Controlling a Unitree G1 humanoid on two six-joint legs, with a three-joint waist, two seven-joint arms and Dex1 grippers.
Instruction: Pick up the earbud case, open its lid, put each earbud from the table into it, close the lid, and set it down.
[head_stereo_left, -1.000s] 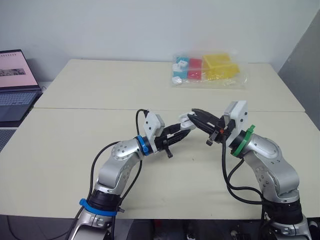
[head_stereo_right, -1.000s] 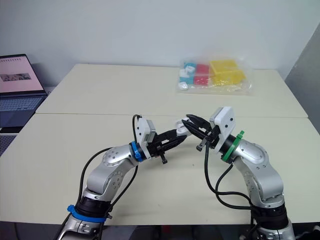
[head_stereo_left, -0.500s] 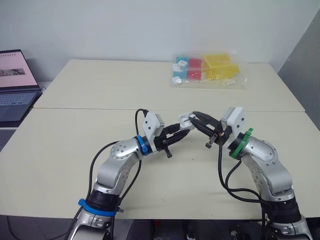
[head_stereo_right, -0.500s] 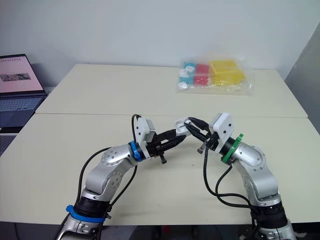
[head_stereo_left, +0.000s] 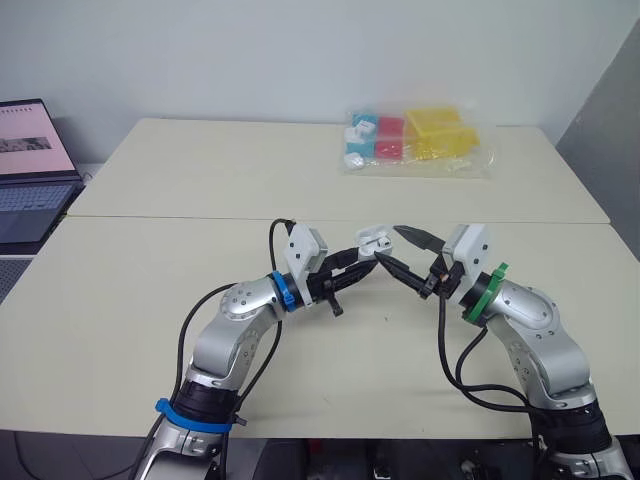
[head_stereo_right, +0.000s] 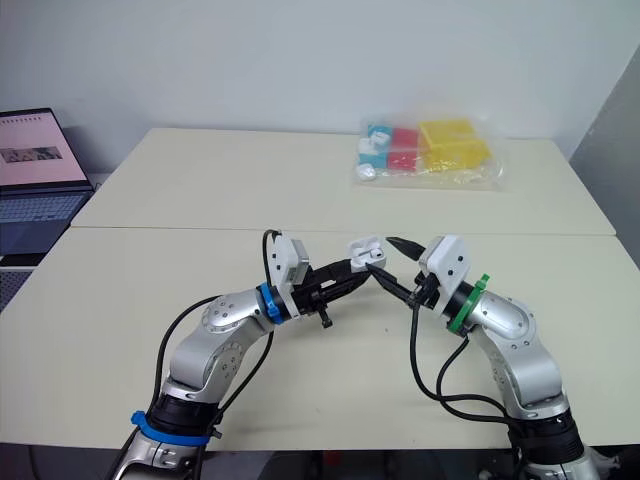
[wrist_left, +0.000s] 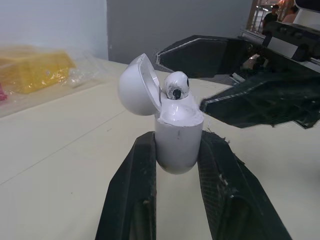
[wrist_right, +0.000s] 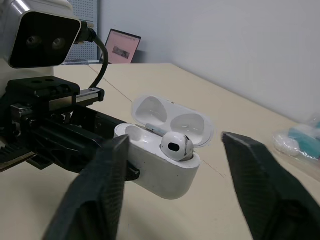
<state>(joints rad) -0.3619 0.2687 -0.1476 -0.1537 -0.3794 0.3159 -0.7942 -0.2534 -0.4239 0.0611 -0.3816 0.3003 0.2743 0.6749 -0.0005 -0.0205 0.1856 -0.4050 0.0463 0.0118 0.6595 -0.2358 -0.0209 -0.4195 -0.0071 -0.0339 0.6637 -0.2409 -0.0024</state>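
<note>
My left gripper (head_stereo_left: 366, 257) is shut on the lower body of the white earbud case (head_stereo_left: 372, 240), holding it above the middle of the table. The lid (wrist_left: 137, 85) is hinged open. One white earbud (wrist_left: 175, 83) sits in a slot of the case, its head poking up; the slot beside it (wrist_right: 134, 133) looks empty. My right gripper (head_stereo_left: 394, 247) is open just right of the case. One black finger (wrist_right: 102, 187) passes on each side of the case without touching it.
A clear bag of coloured boxes (head_stereo_left: 415, 140) lies at the far right of the table (head_stereo_left: 150, 290). An open laptop (head_stereo_left: 30, 170) stands off the left edge. A seam (head_stereo_left: 200, 218) runs across between the two tabletops.
My right gripper has gone from shut at the case's mouth to open, leaving the earbud in the case, and has sunk slightly. The left gripper still holds the case.
</note>
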